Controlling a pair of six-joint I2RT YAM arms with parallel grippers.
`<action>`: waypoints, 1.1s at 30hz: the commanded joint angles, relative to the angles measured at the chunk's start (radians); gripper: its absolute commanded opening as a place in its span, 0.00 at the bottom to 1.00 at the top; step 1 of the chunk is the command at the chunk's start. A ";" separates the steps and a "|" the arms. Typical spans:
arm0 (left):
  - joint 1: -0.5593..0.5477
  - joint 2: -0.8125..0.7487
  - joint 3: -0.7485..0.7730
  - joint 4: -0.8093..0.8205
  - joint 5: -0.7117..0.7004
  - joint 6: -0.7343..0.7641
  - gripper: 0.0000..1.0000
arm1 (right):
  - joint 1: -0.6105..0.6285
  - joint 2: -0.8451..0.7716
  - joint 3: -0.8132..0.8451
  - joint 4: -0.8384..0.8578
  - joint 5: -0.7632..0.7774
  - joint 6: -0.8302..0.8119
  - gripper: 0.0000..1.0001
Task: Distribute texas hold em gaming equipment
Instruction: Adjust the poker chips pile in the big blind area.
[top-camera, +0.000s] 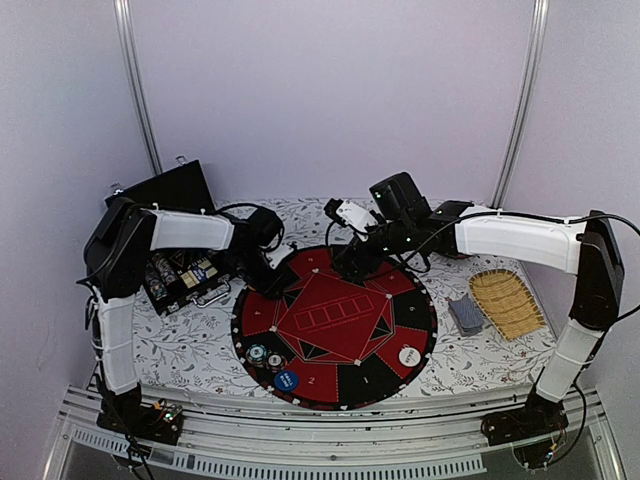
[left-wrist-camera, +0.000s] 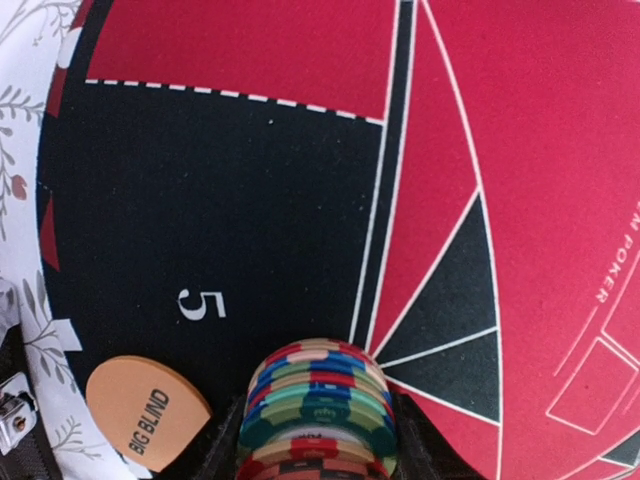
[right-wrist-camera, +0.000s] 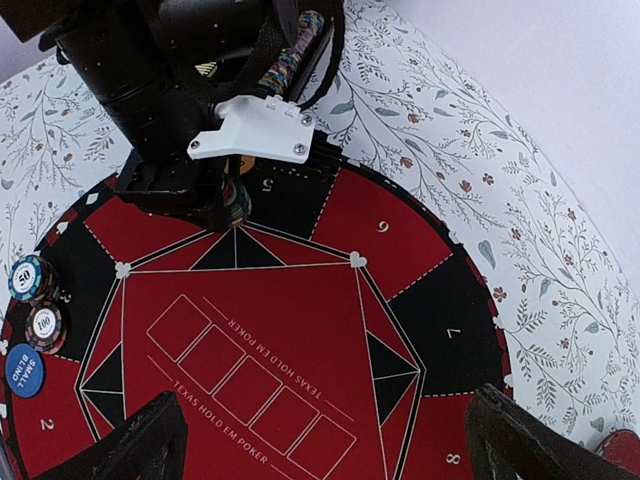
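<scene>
While both arms reach over the far half of the dark red round plate (top-camera: 400, 300), the top view gives these counts: two low chip piles (top-camera: 258, 353) side by side at the plate's near-left edge, one blue button disc (top-camera: 287, 381) just beside them toward the near edge, and one white button disc (top-camera: 409, 355) at the near-right edge. One card deck (top-camera: 465, 313), grey-blue back up, lies on the table (top-camera: 200, 345) just off the plate's right edge. One straw mat (top-camera: 507, 303) sits beside the deck, nearer the table's right edge. One open black case (top-camera: 180, 270) stands by the table's left edge. Left gripper (top-camera: 274, 275) is down at the plate's far-left edge, right gripper (top-camera: 352, 265) over the far edge; finger state can't be told from up here

Left wrist view: one tall chip stack (left-wrist-camera: 318, 410), multicolour stripes, sits between the two fingers (left-wrist-camera: 418, 460), which press on both sides, so it is held. It is at the inner end of the black sector marked 5; can't tell if it is lifted. One orange button disc (left-wrist-camera: 147, 412), BIG BLIND, lies at that sector's outer edge, apart from the stack

Right wrist view: the right gripper's two fingers (right-wrist-camera: 150, 440) are spread wide with only the plate's centre between them. Same two piles and the one blue disc show at the plate's edge, the left gripper with its stack at sector 5
</scene>
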 joint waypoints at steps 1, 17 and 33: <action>0.009 0.057 0.023 -0.008 0.040 0.016 0.47 | 0.000 -0.010 0.017 -0.010 -0.001 0.000 0.99; 0.008 0.040 0.107 -0.003 0.054 -0.012 0.91 | 0.000 -0.016 0.029 -0.037 -0.039 0.021 0.99; 0.061 -0.438 -0.305 0.301 0.009 -0.472 0.92 | 0.001 0.064 0.154 -0.053 0.036 0.228 0.99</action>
